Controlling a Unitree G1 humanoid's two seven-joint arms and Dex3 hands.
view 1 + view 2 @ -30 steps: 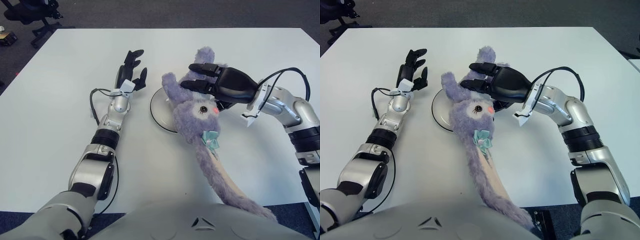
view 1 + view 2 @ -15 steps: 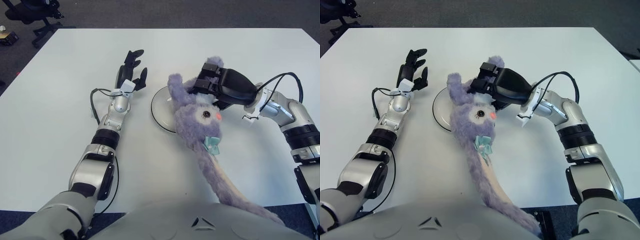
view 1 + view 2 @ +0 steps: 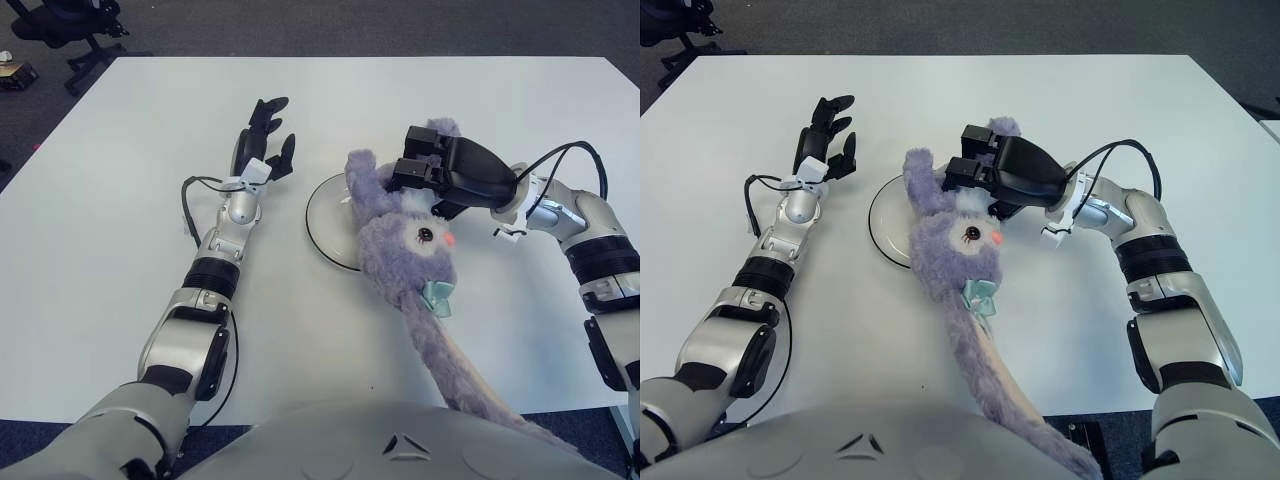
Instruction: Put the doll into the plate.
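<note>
Left eye view is showing the right hand (image 3: 428, 170) clamping the fluffy purple plush doll's (image 3: 405, 250) ear beside the round white plate (image 3: 325, 215); its long dangling body risks dragging it off.

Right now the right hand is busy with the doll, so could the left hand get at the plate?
Probably yes: the left hand shows open just left of the plate, with bare table between.

Right hand (image 3: 425, 168) clenched, left hand (image 3: 265, 140) spread.
</note>
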